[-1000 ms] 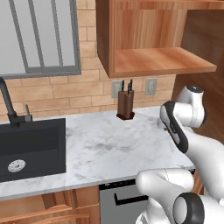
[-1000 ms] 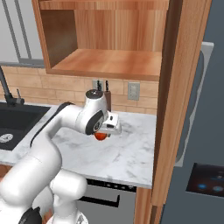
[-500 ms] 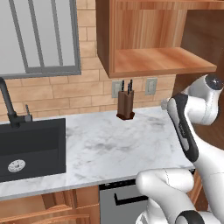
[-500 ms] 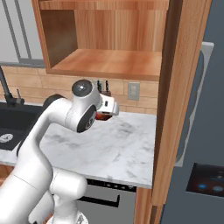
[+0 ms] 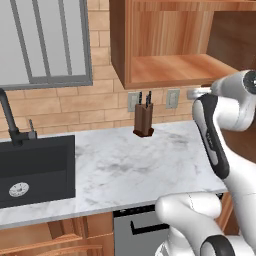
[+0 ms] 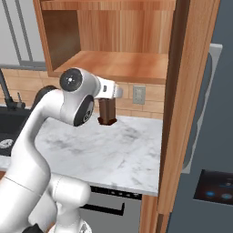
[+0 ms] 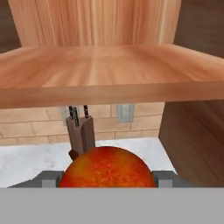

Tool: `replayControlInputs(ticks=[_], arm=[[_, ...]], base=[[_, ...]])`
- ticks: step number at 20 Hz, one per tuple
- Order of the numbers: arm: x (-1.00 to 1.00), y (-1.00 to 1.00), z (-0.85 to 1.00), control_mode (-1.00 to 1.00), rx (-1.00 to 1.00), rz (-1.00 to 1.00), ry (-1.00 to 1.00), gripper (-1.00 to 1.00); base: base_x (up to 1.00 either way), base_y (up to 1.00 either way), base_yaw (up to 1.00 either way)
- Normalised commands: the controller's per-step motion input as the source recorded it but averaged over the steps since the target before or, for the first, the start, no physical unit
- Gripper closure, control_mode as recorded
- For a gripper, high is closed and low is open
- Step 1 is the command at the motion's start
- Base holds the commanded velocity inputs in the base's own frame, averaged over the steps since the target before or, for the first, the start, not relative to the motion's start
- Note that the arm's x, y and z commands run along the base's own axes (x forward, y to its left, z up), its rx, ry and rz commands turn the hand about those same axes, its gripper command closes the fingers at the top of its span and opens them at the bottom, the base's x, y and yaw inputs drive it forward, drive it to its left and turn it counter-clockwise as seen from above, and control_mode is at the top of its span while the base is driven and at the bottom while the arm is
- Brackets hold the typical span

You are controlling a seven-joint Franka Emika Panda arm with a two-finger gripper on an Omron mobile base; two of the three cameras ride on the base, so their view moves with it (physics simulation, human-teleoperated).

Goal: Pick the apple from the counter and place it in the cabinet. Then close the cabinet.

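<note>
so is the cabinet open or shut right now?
Open. The cabinet shows its bare inner shelf.

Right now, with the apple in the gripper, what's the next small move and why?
Probably lift a little more, then push forward. In the hand view the apple sits between the gripper's fingers, and the front edge of the cabinet floor crosses just above it, with the knife block and counter below. The apple looks too low to clear that edge yet.
</note>
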Motion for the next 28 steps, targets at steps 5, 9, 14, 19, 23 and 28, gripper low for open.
replayControlInputs(ticks=[5, 9, 14, 19, 23, 28], arm=[[0.39, 0.00, 0.66, -1.00, 0.00, -0.12, -0.15, 1.00], [0.71, 0.00, 0.28, -1.00, 0.00, -0.12, -0.10, 1.00], [1.00, -0.13, 0.08, -1.00, 0.00, -0.07, 0.00, 1.00], [1.00, -0.27, 0.01, -1.00, 0.00, -0.03, 0.05, 1.00], [0.96, -0.37, 0.00, -1.00, 0.02, 0.00, 0.06, 1.00], [0.96, -0.29, 0.00, -1.00, 0.01, 0.00, 0.05, 1.00]], base=[[0.00, 0.00, 0.00], [0.00, 0.00, 0.00], [0.00, 0.00, 0.00], [0.00, 0.00, 0.00], [0.00, 0.00, 0.00], [0.00, 0.00, 0.00]])
